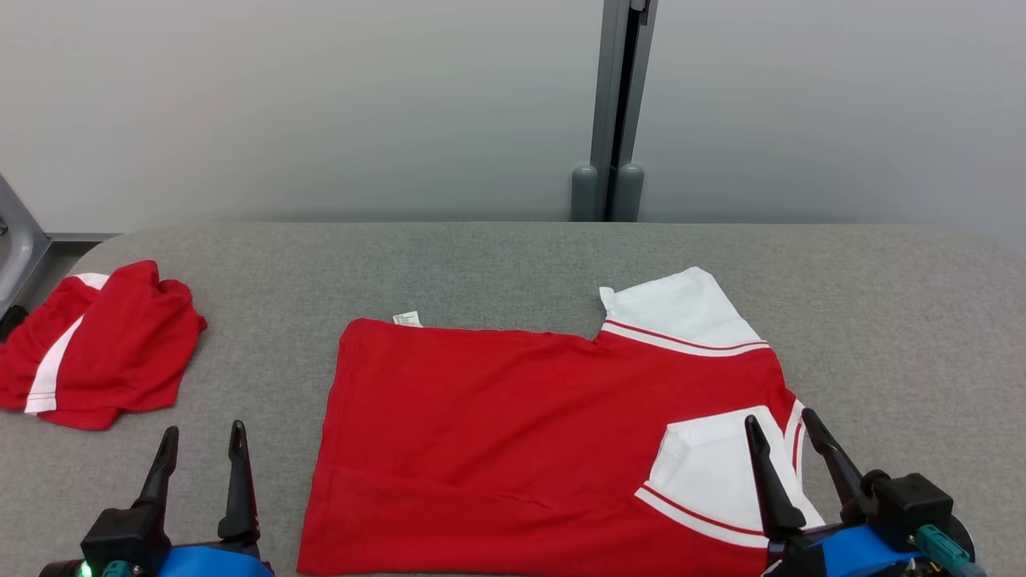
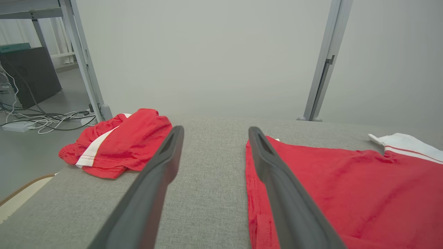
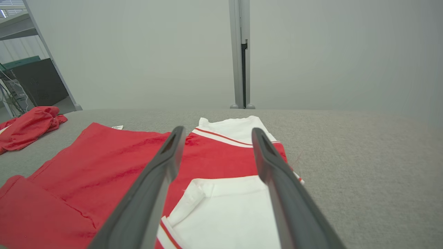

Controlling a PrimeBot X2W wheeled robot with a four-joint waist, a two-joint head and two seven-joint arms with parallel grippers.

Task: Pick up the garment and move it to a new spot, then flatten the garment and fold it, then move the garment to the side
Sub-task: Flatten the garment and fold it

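Note:
The garment [image 1: 513, 433] is a red shirt with white, red-striped sleeves, lying flat across the middle of the grey table [image 1: 513, 256]. One white sleeve sticks out at the far right; the other is folded in over the red body at the near right. A small white tag shows at its far left corner. My left gripper [image 1: 202, 437] stands open over bare table just left of the shirt's left edge [image 2: 252, 193]. Open too, my right gripper [image 1: 779, 425] hovers above the folded-in white sleeve [image 3: 221, 207]. Both hold nothing.
A second red garment with a white stripe [image 1: 96, 344] lies crumpled at the table's far left, near the edge [image 2: 117, 141]. A grey post [image 1: 613, 112] stands behind the table against the pale wall. A metal frame and cables [image 2: 45, 119] sit on the floor beyond the left edge.

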